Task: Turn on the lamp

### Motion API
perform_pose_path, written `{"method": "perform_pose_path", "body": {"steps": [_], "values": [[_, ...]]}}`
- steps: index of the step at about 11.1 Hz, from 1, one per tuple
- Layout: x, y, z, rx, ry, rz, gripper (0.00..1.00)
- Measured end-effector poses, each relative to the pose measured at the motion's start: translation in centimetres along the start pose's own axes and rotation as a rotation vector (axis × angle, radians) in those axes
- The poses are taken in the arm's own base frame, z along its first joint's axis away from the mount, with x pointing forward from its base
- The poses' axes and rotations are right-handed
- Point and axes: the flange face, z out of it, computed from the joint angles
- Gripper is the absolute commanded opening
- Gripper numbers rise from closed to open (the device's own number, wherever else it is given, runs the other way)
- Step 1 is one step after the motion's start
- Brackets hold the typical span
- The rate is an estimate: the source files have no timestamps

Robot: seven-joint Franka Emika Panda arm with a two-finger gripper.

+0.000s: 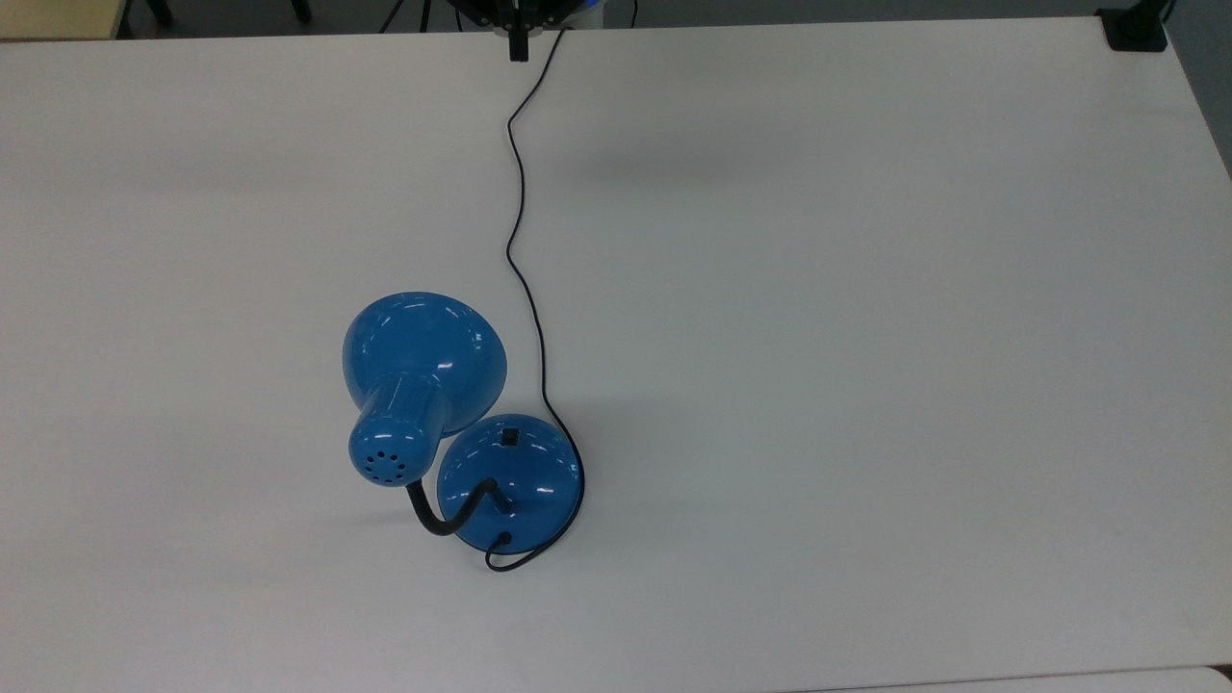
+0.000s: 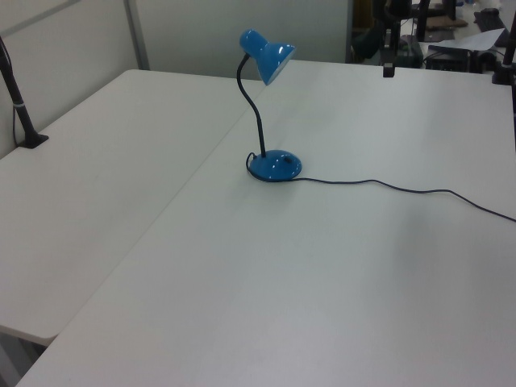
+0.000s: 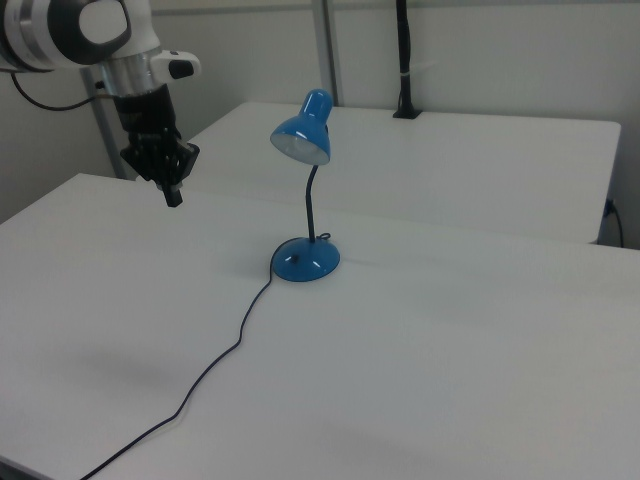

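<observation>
The blue lamp (image 1: 423,351) stands upright on the white table (image 1: 866,385), its bell shade leaning toward the top view's left over the domed base (image 1: 525,476). A small black switch (image 1: 509,436) sits on the top of the base. The bulb looks unlit. A thin black cord (image 1: 520,241) runs from the base to the table's far edge. My gripper (image 1: 518,48) hangs shut and empty above that far edge, well away from the lamp. In the right view the gripper (image 3: 173,195) is up and to the left of the lamp (image 3: 305,260); in the left view the gripper (image 2: 388,71) is far right of the lamp (image 2: 275,165).
The cord (image 3: 230,345) snakes across the table between my gripper and the base. A black clamp post (image 2: 20,105) stands on the adjoining table in the left view's left. Another black clamp (image 1: 1136,29) sits at the top view's upper right corner.
</observation>
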Motion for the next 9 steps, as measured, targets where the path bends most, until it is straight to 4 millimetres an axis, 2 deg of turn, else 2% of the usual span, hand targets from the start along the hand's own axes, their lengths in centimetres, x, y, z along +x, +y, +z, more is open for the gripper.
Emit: {"method": "perform_pose_path", "body": {"steps": [2, 4, 7, 9], "values": [[0.7, -0.1, 0.3, 0.002, 0.031, -0.005, 0.0], [3.1, -0.2, 1.9, 0.008, 0.102, 0.027, 0.0], [7.6, -0.6, 6.7, 0.022, 0.192, 0.096, 0.0], [9.7, -0.8, 9.7, 0.028, 0.221, 0.105, 0.0]]}}
